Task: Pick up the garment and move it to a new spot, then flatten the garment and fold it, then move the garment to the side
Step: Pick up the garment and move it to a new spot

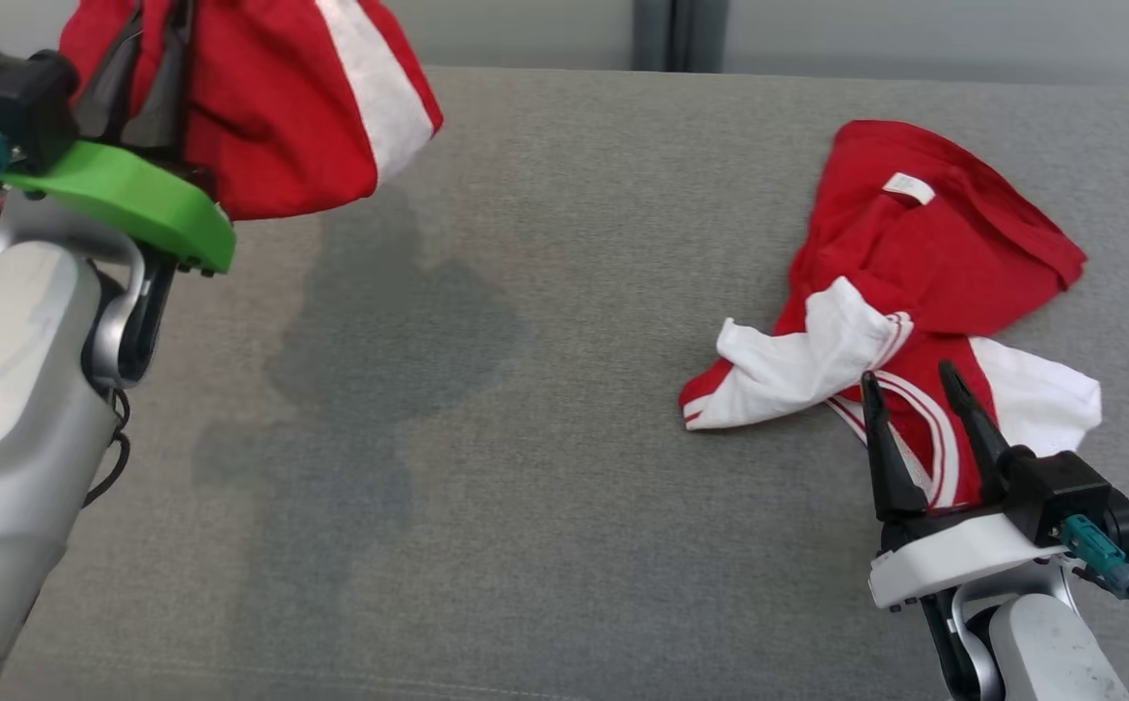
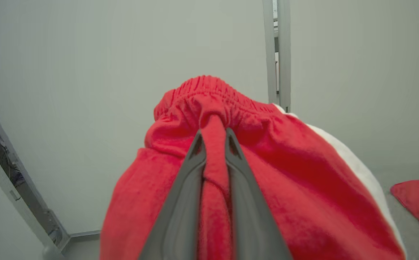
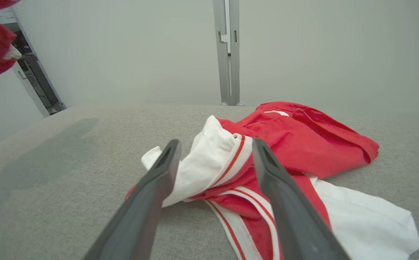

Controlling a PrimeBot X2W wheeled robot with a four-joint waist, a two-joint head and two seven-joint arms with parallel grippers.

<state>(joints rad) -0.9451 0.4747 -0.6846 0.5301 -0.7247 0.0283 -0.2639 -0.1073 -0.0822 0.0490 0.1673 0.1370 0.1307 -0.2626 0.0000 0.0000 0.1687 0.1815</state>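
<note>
A grey cloth-covered bench [image 1: 526, 438] stretches across the room in front of a pale wall [image 2: 86, 72]. At its far left, the left gripper [image 2: 214, 134] is raised above the surface, its jaws clamped on a fold of a red garment [image 1: 282, 107]. The wrist camera shows the two dark fingers pinching a ridge of cloth just below a gathered elastic waistband [image 2: 209, 85]. The garment hangs bunched from the grip, clear of the bench, with a broad white stripe [image 1: 380, 88] running down its right side. Its soft shadow [image 1: 399, 331] falls on the cloth below it. A bright green bracket [image 1: 127, 195] sits behind that gripper.

Well apart, on the right side of the bench, a second garment [image 1: 934, 243] lies crumpled. It is red with white sleeves and red-and-white striped trim, and has a small white label [image 1: 908, 187] near its far edge. The right gripper [image 1: 907, 375] is at this garment's near edge, jaws wide apart and holding nothing, fingertips pointing over the striped trim. I cannot tell whether they touch the cloth.
</note>
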